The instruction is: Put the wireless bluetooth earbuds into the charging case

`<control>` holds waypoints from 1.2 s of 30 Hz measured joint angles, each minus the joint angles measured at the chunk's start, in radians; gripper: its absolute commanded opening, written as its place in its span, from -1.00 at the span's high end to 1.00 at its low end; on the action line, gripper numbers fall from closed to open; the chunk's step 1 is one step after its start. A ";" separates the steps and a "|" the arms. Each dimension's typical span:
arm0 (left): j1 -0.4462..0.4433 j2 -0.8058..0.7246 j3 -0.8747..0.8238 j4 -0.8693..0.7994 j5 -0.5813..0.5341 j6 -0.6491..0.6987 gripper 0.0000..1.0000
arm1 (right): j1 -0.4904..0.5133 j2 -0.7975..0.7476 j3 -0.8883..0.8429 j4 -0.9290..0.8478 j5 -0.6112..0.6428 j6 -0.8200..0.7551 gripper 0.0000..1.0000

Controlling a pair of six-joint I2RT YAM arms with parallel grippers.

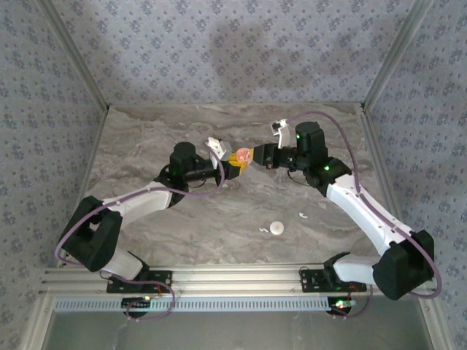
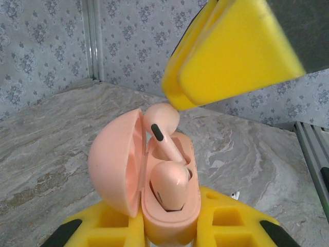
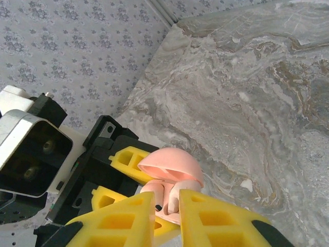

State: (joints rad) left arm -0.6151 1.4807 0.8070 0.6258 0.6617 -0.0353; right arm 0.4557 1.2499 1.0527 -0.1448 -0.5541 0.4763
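The left fingers (image 1: pixel 235 165) are closed tight on the pink case (image 2: pixel 121 164), which is near the middle of the bench (image 1: pixel 146 146) with its lid open. One pink earbud (image 2: pixel 169 185) sits snug at the 6 o'clock end. The other pink earbud (image 2: pixel 160 121), at 12 o'clock, looks only partway in. The closed right fingers (image 2: pixel 177 98) touch its top, and I think it needs a push. Tiny white earbuds (image 1: pixel 264 230) and a white round disc (image 1: pixel 276 227) lie at 5 o'clock from the case, so more work is left.

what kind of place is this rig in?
Probably a lab test cell, not a home: marble-pattern tabletop boxed by wallpapered panels in aluminium framing, left arm and right arm bolted to an aluminium rail.
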 measured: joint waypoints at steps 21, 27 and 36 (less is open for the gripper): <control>0.000 -0.002 0.002 -0.003 0.000 0.005 0.66 | -0.008 0.014 0.016 -0.002 -0.056 0.003 0.42; 0.000 -0.006 0.002 -0.024 0.000 0.015 0.66 | -0.042 0.002 0.024 -0.006 -0.056 0.003 0.34; 0.000 -0.015 0.004 -0.024 0.002 0.020 0.66 | -0.048 0.034 0.056 -0.014 -0.066 0.004 0.42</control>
State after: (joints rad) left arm -0.6151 1.4658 0.8108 0.6014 0.6632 -0.0154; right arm 0.4080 1.2839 1.1091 -0.1589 -0.6197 0.4805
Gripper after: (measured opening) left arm 0.191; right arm 0.302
